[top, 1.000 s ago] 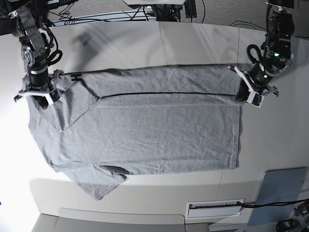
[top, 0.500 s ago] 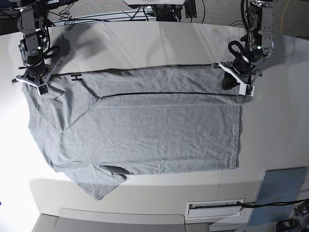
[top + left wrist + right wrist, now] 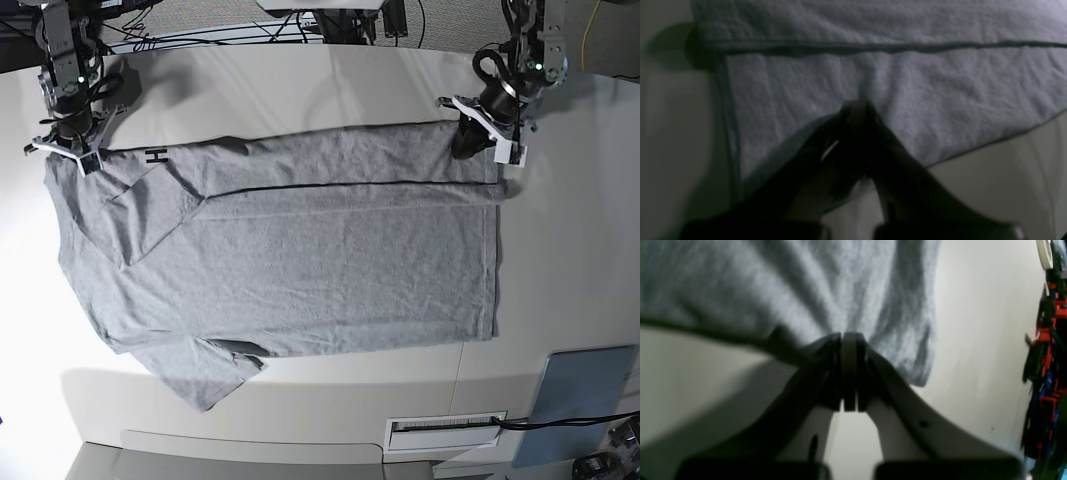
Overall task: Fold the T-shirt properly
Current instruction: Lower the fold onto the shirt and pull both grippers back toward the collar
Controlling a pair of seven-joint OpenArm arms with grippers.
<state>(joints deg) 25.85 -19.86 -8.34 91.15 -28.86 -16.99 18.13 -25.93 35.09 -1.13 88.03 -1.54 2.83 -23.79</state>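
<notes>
The heather-grey T-shirt (image 3: pixel 300 260) lies spread flat on the white table (image 3: pixel 300 90), neck end at the left and hem at the right. Its far edge is folded over, with a black letter H (image 3: pixel 155 155) showing on that strip. My left gripper (image 3: pixel 468 143) is shut on the far hem corner. The left wrist view shows the left gripper (image 3: pixel 857 106) pinching the grey cloth (image 3: pixel 907 83). My right gripper (image 3: pixel 62 150) is shut on the far shoulder end. The right wrist view shows the right gripper (image 3: pixel 848 339) with its fingers together on the cloth (image 3: pixel 806 290).
A blue-grey panel (image 3: pixel 585 392) lies at the near right corner. A white slotted plate (image 3: pixel 445 430) sits at the near edge. Cables and arm bases (image 3: pixel 330 20) stand behind the table. A short sleeve (image 3: pixel 200 375) sticks out at the near left.
Both grippers have moved toward the table's far edge, still shut on the shirt. The shirt's far folded strip has been drawn that way and is about as wide as before.
</notes>
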